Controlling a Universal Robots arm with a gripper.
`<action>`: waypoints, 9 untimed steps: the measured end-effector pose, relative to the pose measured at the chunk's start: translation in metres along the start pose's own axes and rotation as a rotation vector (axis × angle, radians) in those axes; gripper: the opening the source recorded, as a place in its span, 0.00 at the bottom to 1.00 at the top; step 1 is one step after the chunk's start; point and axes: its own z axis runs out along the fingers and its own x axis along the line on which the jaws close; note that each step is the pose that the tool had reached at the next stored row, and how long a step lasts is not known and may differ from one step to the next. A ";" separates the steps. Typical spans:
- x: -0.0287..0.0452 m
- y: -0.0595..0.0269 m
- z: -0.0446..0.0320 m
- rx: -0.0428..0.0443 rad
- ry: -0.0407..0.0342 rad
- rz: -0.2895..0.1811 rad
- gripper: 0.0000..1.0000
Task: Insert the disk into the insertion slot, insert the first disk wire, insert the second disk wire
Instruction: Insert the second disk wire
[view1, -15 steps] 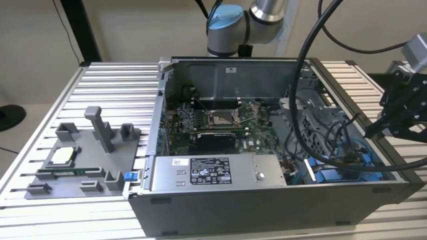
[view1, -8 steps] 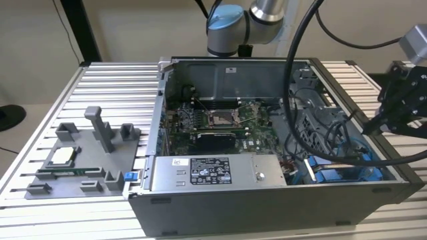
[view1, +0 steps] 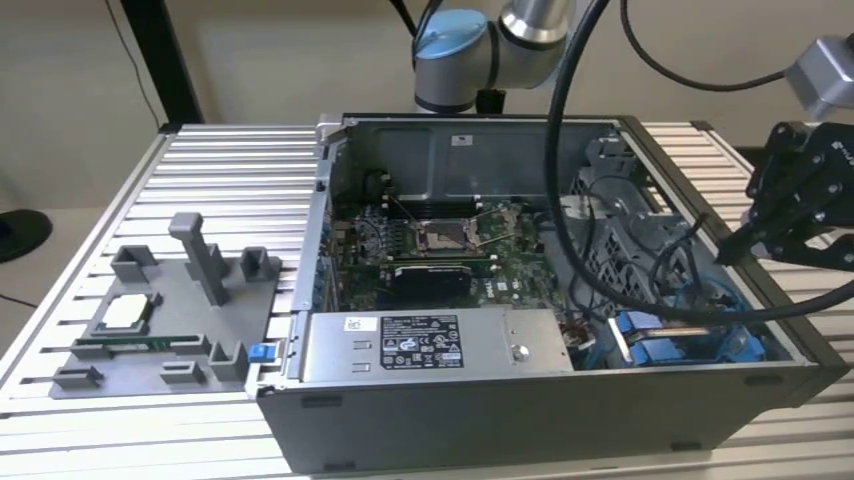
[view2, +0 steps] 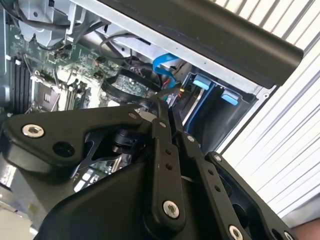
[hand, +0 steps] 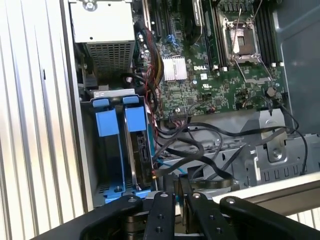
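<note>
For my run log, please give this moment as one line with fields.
gripper: shut, above bay | disk: seated in insertion slot | cables: loose beside bay | computer case: open

I am seeing the disk (hand: 141, 150) sitting on edge inside the insertion slot (hand: 102, 195) in the first wrist view, its dark side face showing, with a bright blue carrier tab at its end. The slot is lying just beside the perforated grey metal cage (hand: 107, 57), hard against the case wall, and a second blue tab is standing next to the disk's tab over the open half of the bay. Black wires (hand: 200, 150) are looping just beside the disk. In the exterior view I am seeing the slot's blue rails (view1: 674, 345) at the case's near corner, beside the cage.
</note>
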 end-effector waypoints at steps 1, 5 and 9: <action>0.0000 0.0016 -0.0002 0.0001 0.0000 0.000 0.00; 0.0005 0.0100 0.0003 0.0017 -0.0004 0.000 0.00; 0.0002 0.0196 0.0018 0.0070 -0.0011 -0.002 0.00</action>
